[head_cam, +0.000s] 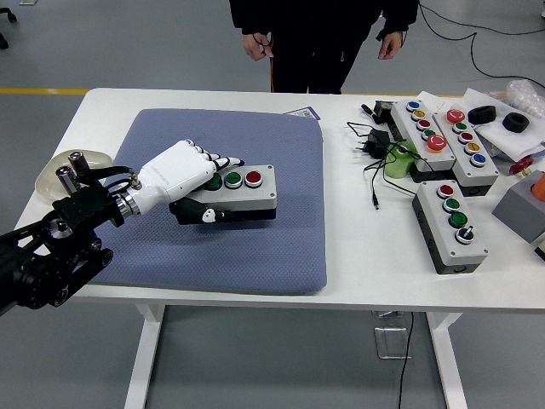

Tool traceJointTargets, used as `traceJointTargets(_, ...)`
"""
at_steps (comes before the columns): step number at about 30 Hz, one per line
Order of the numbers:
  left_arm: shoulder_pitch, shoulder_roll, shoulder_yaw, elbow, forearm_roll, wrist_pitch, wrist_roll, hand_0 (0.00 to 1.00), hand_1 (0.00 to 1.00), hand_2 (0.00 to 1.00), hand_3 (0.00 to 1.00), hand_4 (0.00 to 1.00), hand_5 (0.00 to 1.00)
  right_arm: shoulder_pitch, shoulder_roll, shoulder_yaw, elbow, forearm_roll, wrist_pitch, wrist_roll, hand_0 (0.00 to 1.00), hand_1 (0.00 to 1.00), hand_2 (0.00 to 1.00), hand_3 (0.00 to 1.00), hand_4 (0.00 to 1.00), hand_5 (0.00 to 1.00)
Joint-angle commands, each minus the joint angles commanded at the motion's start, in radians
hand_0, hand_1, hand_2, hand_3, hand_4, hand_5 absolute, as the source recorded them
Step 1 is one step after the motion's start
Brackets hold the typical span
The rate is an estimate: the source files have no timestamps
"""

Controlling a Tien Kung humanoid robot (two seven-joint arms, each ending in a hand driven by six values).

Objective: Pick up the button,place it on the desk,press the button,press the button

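A grey button box (247, 193) with a black base carries two green buttons and one red button (253, 178) on top. It is over the middle of the blue-grey cushion (255, 247); whether it touches the cushion I cannot tell. My left hand (194, 181), white with black joints, is shut on the box's left end, fingers over the top and thumb along the front side. The black left arm comes in from the lower left. The right arm is out of view.
Three more button boxes (450, 225) lie at the right with a black power adapter and cables (375, 146) and a green object. A clear dish (72, 170) stands at the left edge. A person stands at the far side, hands down.
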Motion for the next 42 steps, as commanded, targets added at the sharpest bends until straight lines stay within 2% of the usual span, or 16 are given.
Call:
traceJointTargets(3,-0.005,0.001,0.018,0.012,-0.014,-0.027,-0.001,0.002,0.045,0.109,0.172,0.004,0.002,-0.001,0.001,-0.002,0.000,0.002,0.000,0.000,0.749,0.701,0.714,0.582,0.182,0.135)
traceJointTargets(8,-0.004,0.002,0.024,0.014,-0.019,-0.033,-0.006,0.002,0.052,0.112,0.176,0.007,0.002,-0.002,0.001,-0.006,0.000,0.004,0.000,0.000,0.749,0.701,0.713,0.582,0.182,0.134)
traceJointTargets(13,0.002,0.003,0.015,-0.001,0.014,-0.056,-0.003,0.002,0.052,0.112,0.176,0.007,0.002,-0.003,0.001,-0.007,0.000,0.004,0.001,0.000,0.749,0.701,0.713,0.582,0.182,0.134)
traceJointTargets(14,0.003,0.003,0.014,-0.001,0.019,-0.058,-0.003,0.113,0.142,0.199,0.289,0.074,0.002,-0.003,0.001,-0.008,0.000,0.004,0.001,0.000,0.749,0.701,0.713,0.582,0.182,0.134)
traceJointTargets(19,0.004,0.001,0.006,0.012,0.036,-0.063,-0.008,0.113,0.142,0.199,0.289,0.074,0.002,0.000,0.000,-0.012,0.000,0.007,0.001,0.000,0.749,0.701,0.713,0.582,0.182,0.134)
traceJointTargets(20,0.005,0.001,-0.002,0.014,0.037,-0.064,-0.012,0.298,0.290,0.395,0.445,0.645,0.002,0.000,0.000,-0.013,0.000,0.008,0.002,0.001,0.749,0.702,0.713,0.581,0.182,0.134)
traceJointTargets(23,0.008,0.003,-0.018,0.012,0.046,-0.073,-0.012,0.298,0.290,0.395,0.445,0.645,0.002,0.000,0.000,-0.014,0.000,0.010,0.002,0.001,0.749,0.702,0.713,0.581,0.182,0.134)
traceJointTargets(25,0.009,0.005,-0.030,0.008,0.051,-0.100,-0.004,0.298,0.290,0.395,0.445,0.645,0.002,0.002,-0.001,-0.014,0.000,0.010,0.002,0.002,0.749,0.702,0.713,0.581,0.182,0.134)
traceJointTargets(26,0.010,0.006,-0.034,0.005,0.048,-0.115,0.000,0.461,0.580,0.739,0.882,0.967,0.348,0.002,-0.001,-0.014,0.000,0.010,0.002,0.002,0.749,0.701,0.713,0.581,0.181,0.134)
traceJointTargets(31,0.017,0.010,-0.068,-0.030,0.036,-0.248,0.028,0.461,0.580,0.739,0.882,0.967,0.348,0.005,0.000,-0.016,0.000,0.013,0.002,0.002,0.749,0.701,0.713,0.581,0.181,0.134)
traceJointTargets(32,0.018,0.010,-0.073,-0.035,0.036,-0.265,0.033,0.780,0.822,0.937,0.998,0.998,0.442,0.006,0.000,-0.016,0.000,0.012,0.002,0.002,0.748,0.702,0.713,0.582,0.182,0.133)
traceJointTargets(37,0.026,0.018,-0.096,-0.065,0.031,-0.321,0.049,0.780,0.822,0.937,0.998,0.998,0.442,0.006,-0.001,-0.017,0.000,0.013,0.002,0.002,0.748,0.702,0.713,0.582,0.182,0.133)
traceJointTargets(38,0.028,0.020,-0.099,-0.071,0.028,-0.326,0.051,0.896,0.943,0.998,0.998,0.998,0.505,0.006,-0.001,-0.017,0.000,0.013,0.002,0.002,0.749,0.702,0.713,0.582,0.182,0.134)
traceJointTargets(42,0.052,0.034,-0.157,-0.136,0.014,-0.350,0.065,0.896,0.943,0.998,0.998,0.998,0.505,0.007,-0.001,-0.015,0.000,0.012,0.002,0.002,0.749,0.702,0.713,0.582,0.182,0.134)
